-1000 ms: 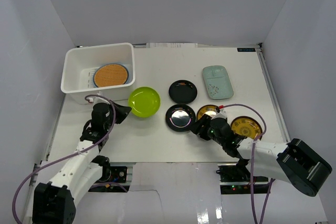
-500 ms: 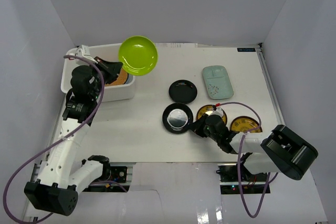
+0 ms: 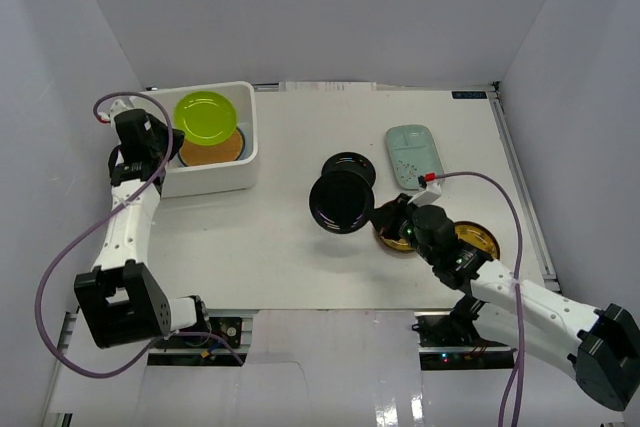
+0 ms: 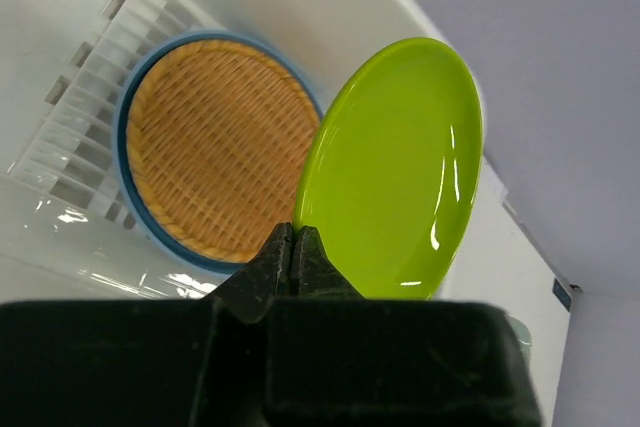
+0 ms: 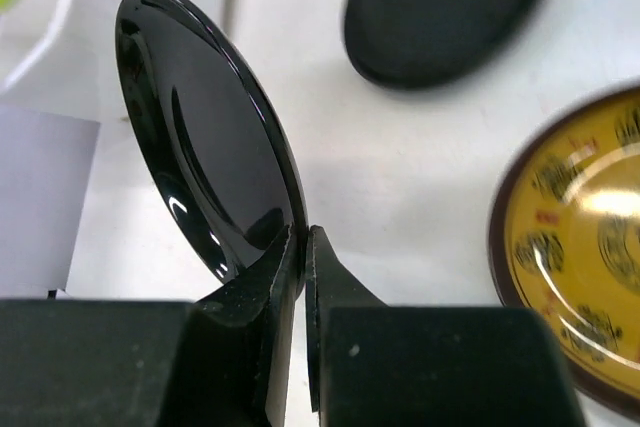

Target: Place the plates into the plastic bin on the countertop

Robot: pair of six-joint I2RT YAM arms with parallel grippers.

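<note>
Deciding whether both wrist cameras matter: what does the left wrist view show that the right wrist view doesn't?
Left wrist only: the left gripper pinching the lime green plate by its rim over the plastic bin, where the wicker plate lies on the light blue plate. Right wrist only: the right gripper clamping a tilted black plate, with the second black plate and a gold plate on the countertop. Both: shut jaws on a plate's edge.

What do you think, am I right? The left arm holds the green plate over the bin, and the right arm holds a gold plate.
Not quite. The right fingers pinch a glossy black plate, not a gold one, as the right wrist view shows. The left fingers do hold the lime green plate over the white bin.
</note>
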